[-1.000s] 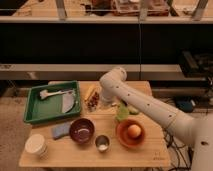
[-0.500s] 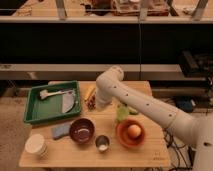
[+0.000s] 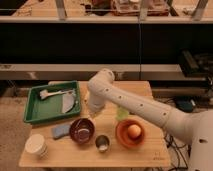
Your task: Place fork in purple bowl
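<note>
The purple bowl (image 3: 81,130) stands at the front middle of the wooden table and looks empty inside. My gripper (image 3: 93,111) hangs at the end of the white arm (image 3: 107,90), just behind the bowl and beside the right edge of the green tray (image 3: 35,114). I cannot pick out the slender fork with certainty. A thin greyish piece (image 3: 67,103) lies in the tray near the gripper, and the arm hides the table behind it.
A pale thick-headed utensil (image 3: 48,93) lies in the tray. An orange bowl (image 3: 131,133) holding a round object stands to the right, a steel cup (image 3: 102,143) in front, a blue-grey sponge (image 3: 60,131) and a white cup (image 3: 36,145) to the left.
The arm has swung left, bringing the gripper from the table's middle towards the tray's right edge. The bowls and tray have not moved.
</note>
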### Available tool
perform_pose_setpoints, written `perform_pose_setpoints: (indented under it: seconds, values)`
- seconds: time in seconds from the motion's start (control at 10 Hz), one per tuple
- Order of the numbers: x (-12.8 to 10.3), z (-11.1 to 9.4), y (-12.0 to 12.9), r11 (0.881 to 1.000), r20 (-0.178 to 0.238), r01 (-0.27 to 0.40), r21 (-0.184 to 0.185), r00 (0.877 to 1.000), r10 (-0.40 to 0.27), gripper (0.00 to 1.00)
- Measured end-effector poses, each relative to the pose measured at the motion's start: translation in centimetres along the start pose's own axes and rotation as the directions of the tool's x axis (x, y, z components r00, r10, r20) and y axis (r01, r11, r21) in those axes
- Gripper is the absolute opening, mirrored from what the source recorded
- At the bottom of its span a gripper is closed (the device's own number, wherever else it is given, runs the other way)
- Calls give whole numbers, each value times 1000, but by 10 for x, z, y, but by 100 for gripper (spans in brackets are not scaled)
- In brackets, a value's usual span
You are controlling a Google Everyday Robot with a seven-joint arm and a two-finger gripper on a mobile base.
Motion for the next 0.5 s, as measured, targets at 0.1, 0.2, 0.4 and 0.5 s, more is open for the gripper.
perform_pose_setpoints:
  seconds: [0.1, 0.2, 0.4, 0.5]
  values:
    - [-9, 2, 2, 1000, -7, 28, -8, 1000, -28, 0]
    - [-16, 4, 6, 999, -18, 51, -17, 999, -51, 0]
    - [-31, 12, 9, 996, -40, 86, -32, 995, -87, 0]
    - [-38, 17, 10, 994, -53, 103, -41, 993, -106, 0]
